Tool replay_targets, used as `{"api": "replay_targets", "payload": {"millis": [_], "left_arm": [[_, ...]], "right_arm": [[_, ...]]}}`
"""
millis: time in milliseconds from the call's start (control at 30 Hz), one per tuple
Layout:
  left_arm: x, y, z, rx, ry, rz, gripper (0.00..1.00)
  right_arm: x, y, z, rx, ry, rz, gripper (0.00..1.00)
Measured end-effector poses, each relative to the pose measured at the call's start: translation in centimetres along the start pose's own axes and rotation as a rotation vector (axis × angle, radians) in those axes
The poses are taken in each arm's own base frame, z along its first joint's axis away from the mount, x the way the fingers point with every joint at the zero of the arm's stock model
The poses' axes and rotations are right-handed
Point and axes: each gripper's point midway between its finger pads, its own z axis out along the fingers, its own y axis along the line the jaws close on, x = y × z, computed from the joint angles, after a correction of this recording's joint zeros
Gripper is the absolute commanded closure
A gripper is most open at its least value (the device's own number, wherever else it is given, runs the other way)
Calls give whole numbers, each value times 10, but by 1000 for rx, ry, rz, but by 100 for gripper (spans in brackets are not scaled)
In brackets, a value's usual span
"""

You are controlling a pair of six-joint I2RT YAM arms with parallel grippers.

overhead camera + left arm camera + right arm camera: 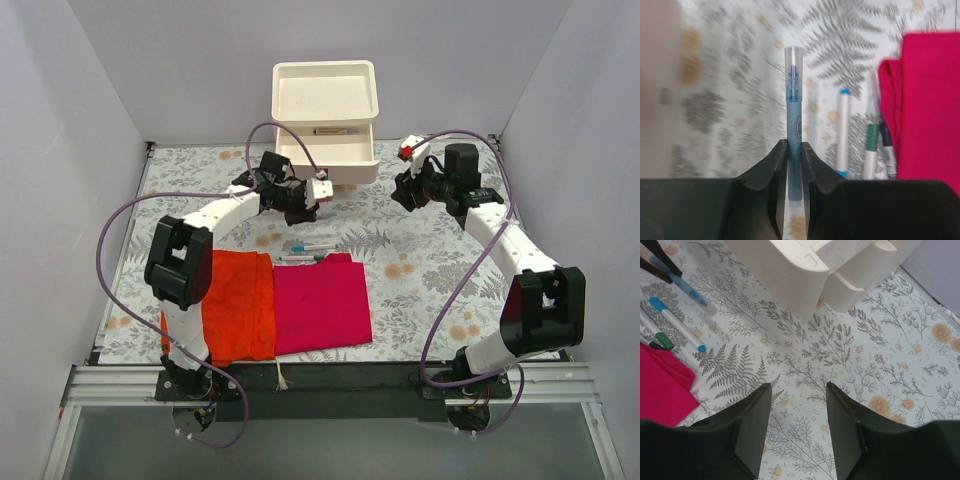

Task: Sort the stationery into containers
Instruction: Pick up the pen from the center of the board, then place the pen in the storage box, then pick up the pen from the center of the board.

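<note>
My left gripper [794, 150] is shut on a blue pen [794, 110] with a clear cap and holds it above the table; in the top view that gripper [305, 210] hangs just in front of the cream drawer unit [325, 95]. The unit's drawer [330, 155] is pulled open. A white pen with blue ends [842, 132], a green-banded pen [871, 145] and a dark pen [886, 142] lie on the table beside the magenta cloth [930, 100]. My right gripper [799, 390] is open and empty over bare table, right of the unit [805, 270].
The orange cloth [240, 305] and magenta cloth [320, 305] lie side by side at the near middle. The loose pens [305, 250] lie just behind the magenta cloth. Grey walls close in the floral table [440, 270] on the left, right and back.
</note>
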Motion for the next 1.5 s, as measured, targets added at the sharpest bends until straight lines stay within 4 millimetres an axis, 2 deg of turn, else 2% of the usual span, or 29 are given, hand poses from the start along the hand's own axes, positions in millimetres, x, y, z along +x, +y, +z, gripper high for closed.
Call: {"api": "replay_targets", "payload": {"millis": [200, 333, 467, 500, 533, 667, 767, 833, 933, 1033, 1133, 1200, 1300, 1333, 1400, 1500], "left_arm": [[-114, 62, -62, -243, -207, 198, 100], [-160, 83, -90, -343, -299, 284, 100], [-184, 103, -100, -407, -342, 323, 93], [-187, 110, -100, -422, -346, 329, 82], [-189, 116, -99, -437, -348, 336, 78], [-177, 134, -83, -469, -325, 342, 59], [-162, 139, -71, -488, -304, 334, 55], [-158, 140, -69, -503, -306, 337, 52], [-156, 135, -72, -528, -329, 336, 49], [-163, 116, -90, -551, -379, 341, 49], [-184, 83, -123, -574, -440, 397, 47], [-210, 53, -150, -592, -505, 462, 46], [-233, 15, -173, -554, -565, 516, 47], [-236, 4, -175, -522, -573, 516, 48], [-230, -9, -170, -451, -554, 468, 49], [-199, -12, -142, -335, -469, 315, 56]], "right_arm": [[2, -3, -2, 8, 2, 10, 44], [2, -5, -2, 12, -1, 11, 44], [1, -6, -2, 14, -5, 9, 44], [0, -6, -2, 15, -6, 9, 44], [0, -6, -2, 16, -8, 8, 44], [-1, -7, -1, 19, -13, 8, 44], [1, -7, -1, 21, -11, 13, 44], [4, -7, -1, 22, -7, 19, 44], [7, -8, -2, 25, -2, 26, 44], [10, -10, -3, 30, 2, 31, 44], [13, -10, -3, 31, 8, 40, 43], [14, -10, -3, 32, 9, 44, 43], [14, -10, -3, 30, 8, 44, 43], [15, -9, -3, 28, 9, 45, 43], [15, -9, -3, 26, 9, 46, 42], [15, -8, -2, 21, 7, 44, 41]]}}
